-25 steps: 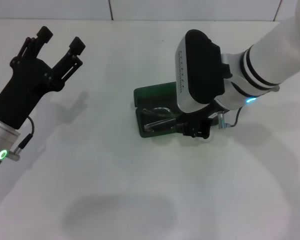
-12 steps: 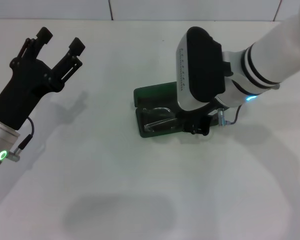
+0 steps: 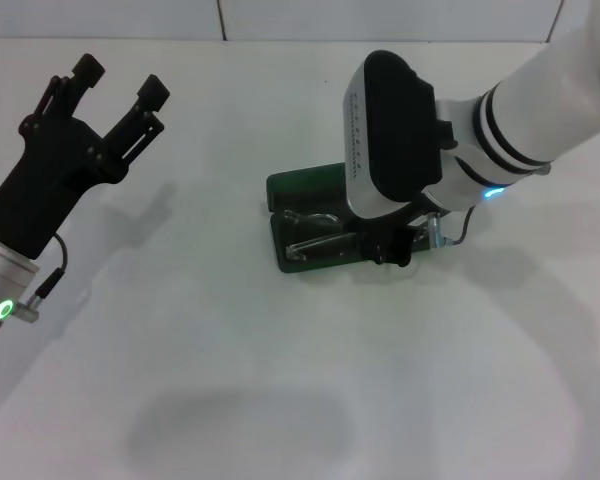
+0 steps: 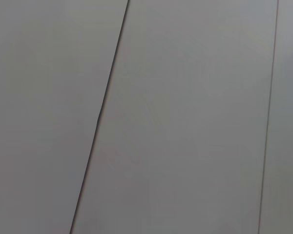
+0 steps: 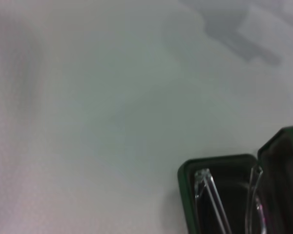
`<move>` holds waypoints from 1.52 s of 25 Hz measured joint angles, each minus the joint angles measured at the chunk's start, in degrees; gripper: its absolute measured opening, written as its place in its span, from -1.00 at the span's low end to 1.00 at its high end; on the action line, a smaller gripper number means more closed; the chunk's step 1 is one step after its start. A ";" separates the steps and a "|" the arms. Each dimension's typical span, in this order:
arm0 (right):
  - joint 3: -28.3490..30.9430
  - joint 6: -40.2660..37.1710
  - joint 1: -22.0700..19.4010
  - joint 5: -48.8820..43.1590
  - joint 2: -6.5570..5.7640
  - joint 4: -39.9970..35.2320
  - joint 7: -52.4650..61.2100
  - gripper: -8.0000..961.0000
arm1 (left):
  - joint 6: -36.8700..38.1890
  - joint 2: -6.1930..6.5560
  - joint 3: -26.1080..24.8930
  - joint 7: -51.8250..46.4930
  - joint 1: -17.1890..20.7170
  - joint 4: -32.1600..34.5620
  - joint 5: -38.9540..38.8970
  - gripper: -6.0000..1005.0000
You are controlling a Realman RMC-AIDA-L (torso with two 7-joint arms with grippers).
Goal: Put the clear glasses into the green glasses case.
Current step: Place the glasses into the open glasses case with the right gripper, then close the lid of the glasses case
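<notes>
The green glasses case (image 3: 298, 187) lies open at the table's middle, its lid toward the far side. The clear glasses (image 3: 315, 238) lie inside its lower half. In the right wrist view the case (image 5: 186, 171) shows its dark lining, with the clear glasses (image 5: 209, 194) resting in it. My right gripper (image 3: 388, 246) hangs low at the case's right end, mostly hidden under the white wrist housing. My left gripper (image 3: 120, 80) is held up at the far left, open and empty, well away from the case.
The white table (image 3: 230, 360) spreads around the case. A wall with dark seams (image 4: 100, 117) fills the left wrist view. The right forearm (image 3: 540, 90) reaches in from the upper right.
The right wrist has shifted slightly left and toward the far side over the case. The glasses, the case and the left arm have stayed put.
</notes>
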 joint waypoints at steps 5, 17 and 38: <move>0.82 -0.34 -1.14 -0.66 -0.07 -1.97 0.03 -0.50 | -0.04 0.00 0.00 0.10 0.03 0.06 0.00 0.77; 1.13 0.33 -0.45 -0.69 0.01 -0.03 0.09 -0.49 | -0.06 0.09 0.00 0.12 0.13 0.25 0.00 0.77; 16.16 -6.64 -17.68 14.02 -0.40 -16.65 -13.23 -0.49 | -0.06 0.14 -0.29 0.44 0.12 0.22 -0.41 0.77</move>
